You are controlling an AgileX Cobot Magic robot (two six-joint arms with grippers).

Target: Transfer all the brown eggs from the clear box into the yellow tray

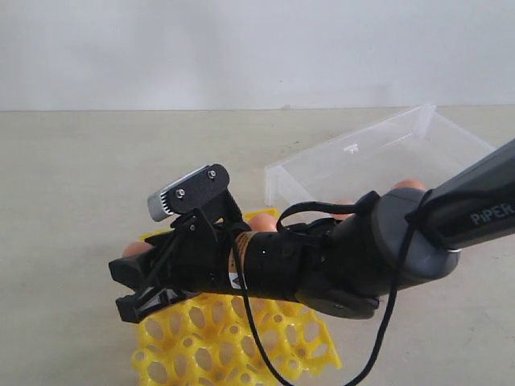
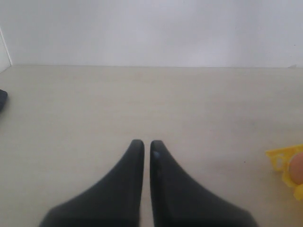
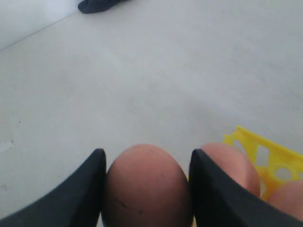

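Note:
My right gripper [image 3: 147, 152] is shut on a brown egg [image 3: 144, 184], one finger against each side of the shell. In the exterior view this gripper [image 1: 122, 288] reaches across over the left end of the yellow tray [image 1: 241, 346], and the held egg [image 1: 135, 248] shows just behind the fingers. More brown eggs [image 3: 232, 165] sit in tray cups beside the grip. The clear box [image 1: 378, 153] stands at the back right, and the arm hides all but the tops of two eggs [image 1: 410, 185] in it. My left gripper [image 2: 143, 143] is shut and empty above bare table.
The right arm [image 1: 451, 217] crosses in front of the clear box and covers the back of the tray. A corner of the tray [image 2: 284, 161] with one egg [image 2: 297, 168] shows in the left wrist view. A dark object [image 3: 99, 4] lies far off on the table.

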